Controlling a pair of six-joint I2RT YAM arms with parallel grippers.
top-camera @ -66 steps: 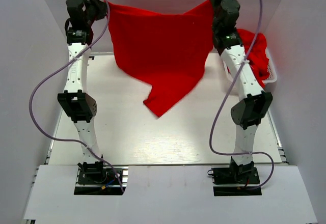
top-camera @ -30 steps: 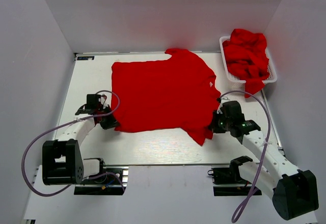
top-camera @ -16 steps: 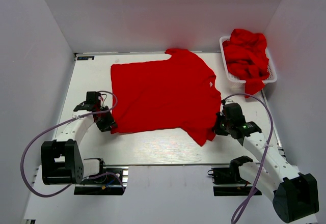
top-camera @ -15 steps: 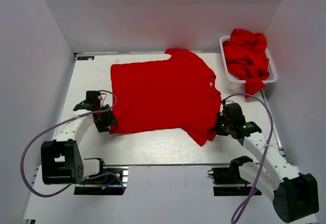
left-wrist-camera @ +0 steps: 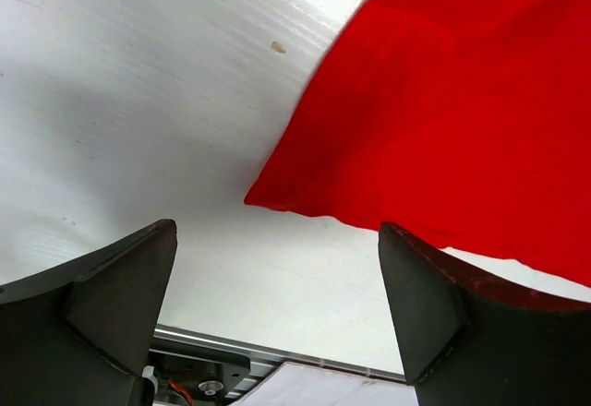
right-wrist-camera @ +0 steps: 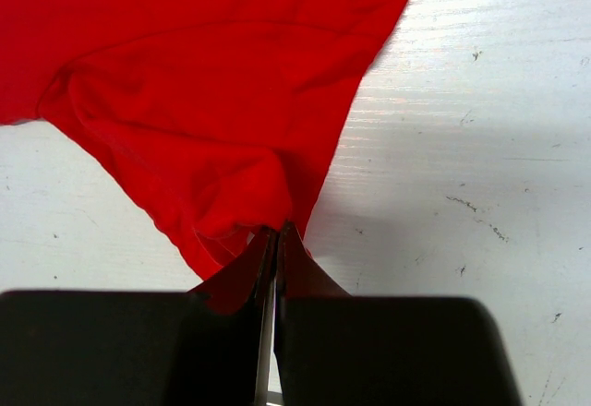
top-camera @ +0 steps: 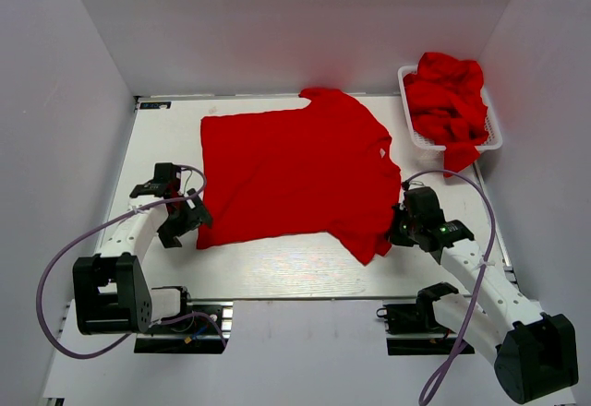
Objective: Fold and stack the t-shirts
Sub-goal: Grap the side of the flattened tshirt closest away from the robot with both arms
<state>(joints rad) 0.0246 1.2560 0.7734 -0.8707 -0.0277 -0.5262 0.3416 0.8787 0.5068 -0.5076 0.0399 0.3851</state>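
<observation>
Right gripper [right-wrist-camera: 275,232] pinching t-shirt [right-wrist-camera: 212,83], left gripper [left-wrist-camera: 275,249] spread

No text or labels can be read.

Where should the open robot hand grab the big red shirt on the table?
Probably its near-left corner, coming from the near-left side. The t-shirt lies flat, and that pointed corner juts out over the table just ahead of the open left gripper.
</observation>
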